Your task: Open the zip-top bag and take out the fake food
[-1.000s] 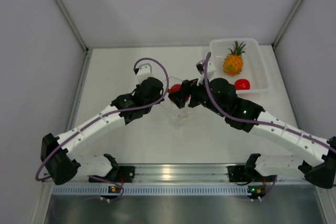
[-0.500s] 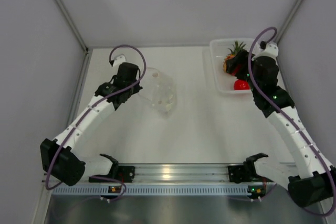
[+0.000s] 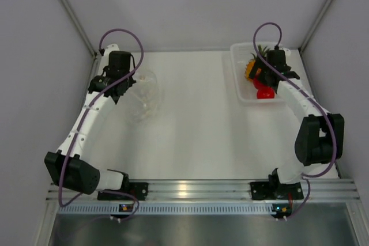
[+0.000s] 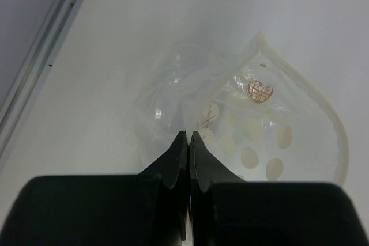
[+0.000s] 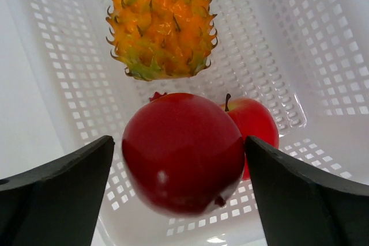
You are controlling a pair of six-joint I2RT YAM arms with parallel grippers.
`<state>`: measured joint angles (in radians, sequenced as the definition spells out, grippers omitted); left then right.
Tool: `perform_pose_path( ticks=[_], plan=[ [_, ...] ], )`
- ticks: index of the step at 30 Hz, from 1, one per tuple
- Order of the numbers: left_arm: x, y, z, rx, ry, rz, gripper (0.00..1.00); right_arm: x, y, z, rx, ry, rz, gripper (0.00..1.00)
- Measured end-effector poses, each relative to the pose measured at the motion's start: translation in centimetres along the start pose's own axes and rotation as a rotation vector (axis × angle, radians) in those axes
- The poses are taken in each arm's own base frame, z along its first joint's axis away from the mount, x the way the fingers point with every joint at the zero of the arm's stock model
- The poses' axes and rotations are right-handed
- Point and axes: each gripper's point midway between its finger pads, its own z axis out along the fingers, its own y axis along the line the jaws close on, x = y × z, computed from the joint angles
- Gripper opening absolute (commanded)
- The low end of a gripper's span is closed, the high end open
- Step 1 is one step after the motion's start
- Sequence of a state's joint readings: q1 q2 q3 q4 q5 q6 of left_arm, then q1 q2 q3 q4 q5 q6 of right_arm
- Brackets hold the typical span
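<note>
The zip-top bag (image 3: 145, 95) lies crumpled at the back left and looks empty, its zip strip (image 4: 314, 99) curving open. My left gripper (image 3: 119, 83) is shut on the bag's near edge (image 4: 188, 136). The pineapple (image 5: 161, 24) and a red apple-like fruit (image 5: 256, 122) lie in the white bin (image 3: 275, 49) at the back right. My right gripper (image 5: 179, 142) is open over the bin. A second red round fruit (image 5: 183, 151) sits between its fingers (image 5: 63, 182), slightly blurred and clear of both pads. The top view shows the right gripper (image 3: 266, 78) above a red fruit (image 3: 265, 92).
The bin has perforated walls (image 5: 300, 38) and sits close to the right wall. The left wall's rail (image 4: 40, 67) runs close beside the bag. Bare white table (image 3: 202, 119) lies between the bag and the bin.
My right gripper carried a red fruit from the bag to the bin and has opened. My left gripper pulled the bag left and back toward the corner.
</note>
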<state>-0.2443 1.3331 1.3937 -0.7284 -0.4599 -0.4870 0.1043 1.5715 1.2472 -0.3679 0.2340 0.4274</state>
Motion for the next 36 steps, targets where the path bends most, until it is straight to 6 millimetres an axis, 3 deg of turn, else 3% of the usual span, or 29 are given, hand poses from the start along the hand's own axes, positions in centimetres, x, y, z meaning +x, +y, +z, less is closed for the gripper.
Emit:
perform_pose_path(
  ticks=[7,12,15,21,24,27,28,31,32,34,35,36],
  plan=[
    [0.2,1.0,2.2,-0.115,0.028,0.099,0.0,0.7,1.2,0.4,-0.011,0.022,-0.04,0.99],
    [-0.3,0.9,4.2,-0.189,0.039,0.15,0.0,0.3,1.1,-1.4,-0.021,0.015,-0.058,0.99],
    [-1.6,0.1,5.8,-0.225,0.034,0.179,0.0,-0.3,1.7,-5.0,-0.098,-0.036,-0.048,0.99],
    [-4.3,-1.8,9.6,-0.293,-0.005,0.241,0.0,0.6,2.5,-14.9,-0.341,-0.173,-0.027,0.99],
    [-4.8,-2.7,11.3,-0.335,-0.019,0.283,0.0,1.9,2.4,-17.5,-0.411,-0.212,-0.024,0.99],
    [-4.6,-4.5,12.7,-0.355,-0.032,0.337,0.0,4.3,1.3,-18.2,-0.422,-0.204,-0.03,0.99],
    [-4.4,-5.2,13.0,-0.356,-0.035,0.353,0.04,5.0,0.9,-18.3,-0.419,-0.2,-0.031,0.99],
    [-3.3,-8.5,14.0,-0.314,-0.033,0.421,0.46,6.9,-0.2,-18.3,-0.401,-0.172,-0.041,0.99],
    [-2.7,-9.7,14.2,-0.286,-0.027,0.437,0.65,7.2,-0.4,-18.4,-0.398,-0.166,-0.044,0.99],
    [-1.5,-11.5,14.3,-0.227,-0.007,0.454,0.76,7.4,-0.7,-18.7,-0.397,-0.165,-0.05,1.0],
    [-0.8,-12.4,14.1,-0.189,0.009,0.455,0.98,7.4,-0.8,-18.9,-0.399,-0.17,-0.054,0.99],
    [-0.5,-13.0,13.8,-0.159,0.019,0.457,0.98,7.4,-0.8,-19.0,-0.399,-0.174,-0.059,0.99]
  ],
)
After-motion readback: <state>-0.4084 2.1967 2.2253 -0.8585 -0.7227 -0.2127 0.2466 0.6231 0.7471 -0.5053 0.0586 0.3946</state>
